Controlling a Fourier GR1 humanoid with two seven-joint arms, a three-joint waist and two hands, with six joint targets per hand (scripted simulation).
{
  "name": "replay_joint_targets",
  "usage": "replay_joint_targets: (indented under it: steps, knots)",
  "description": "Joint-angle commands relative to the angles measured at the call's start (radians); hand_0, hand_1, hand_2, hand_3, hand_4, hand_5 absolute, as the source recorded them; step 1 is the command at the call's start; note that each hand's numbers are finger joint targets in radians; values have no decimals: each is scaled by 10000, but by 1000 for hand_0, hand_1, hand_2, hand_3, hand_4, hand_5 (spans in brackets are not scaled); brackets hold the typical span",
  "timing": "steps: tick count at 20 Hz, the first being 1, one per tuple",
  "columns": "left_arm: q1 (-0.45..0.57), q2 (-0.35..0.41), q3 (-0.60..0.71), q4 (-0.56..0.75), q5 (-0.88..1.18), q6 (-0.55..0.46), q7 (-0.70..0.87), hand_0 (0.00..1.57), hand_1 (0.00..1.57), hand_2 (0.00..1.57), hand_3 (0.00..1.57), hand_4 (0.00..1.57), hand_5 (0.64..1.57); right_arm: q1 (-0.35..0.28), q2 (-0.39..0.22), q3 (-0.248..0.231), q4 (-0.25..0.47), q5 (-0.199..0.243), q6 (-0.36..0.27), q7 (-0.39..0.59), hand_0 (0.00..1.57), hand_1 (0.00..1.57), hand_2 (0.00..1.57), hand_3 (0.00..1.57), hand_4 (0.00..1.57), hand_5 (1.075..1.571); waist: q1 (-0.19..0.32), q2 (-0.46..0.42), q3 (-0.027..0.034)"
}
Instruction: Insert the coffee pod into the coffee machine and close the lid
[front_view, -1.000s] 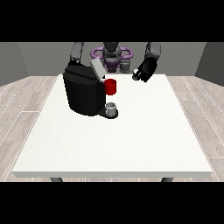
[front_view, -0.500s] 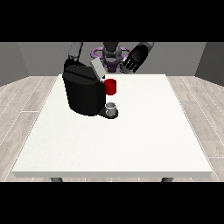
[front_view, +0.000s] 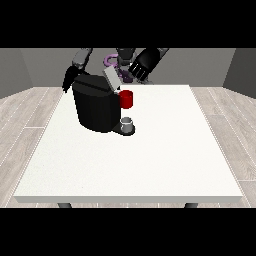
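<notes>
The hand at the view's right (front_view: 141, 66) hangs raised in the upper middle of the frame, its dark forearm slanting up to the right, fingers spread and pointing down-left; the hand at the view's left (front_view: 68, 81) sits low at upper left, its arm bending down from the shoulder, fingers unclear.

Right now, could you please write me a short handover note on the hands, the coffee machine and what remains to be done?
Hand at the view's right: raised above the table's far edge, behind the lid, fingers hanging down; I cannot tell whether it holds the pod.
Hand at the view's left: low beside the coffee machine's back left edge, mostly visible; fingers not readable.
Machine: on the white table, far left of centre. Its lid stands tilted up, open. A red thing at the machine sits at the front, with a grey cup on the base below.
Done: I cannot tell whether the pod is in.
Left: close the lid.
</notes>
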Motion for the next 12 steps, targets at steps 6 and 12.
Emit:
replay_joint_targets:
  steps: [6, 12]
  knots:
    - [-696, 231, 295, 263, -49, 121, 191, 1265, 1265, 1303, 1256, 465, 1571, -390, -306, -345, -208, -302, 237, -33, 0, 0, 0, 0, 0, 1571, -392, 666, 0]
    - [-1499, 487, 218, 452, -119, -411, 34, 1188, 1188, 1266, 1227, 471, 1571, -1346, -180, -377, 30, 112, -451, 371, 0, 0, 0, 0, 0, 1571, -189, 1361, 1]
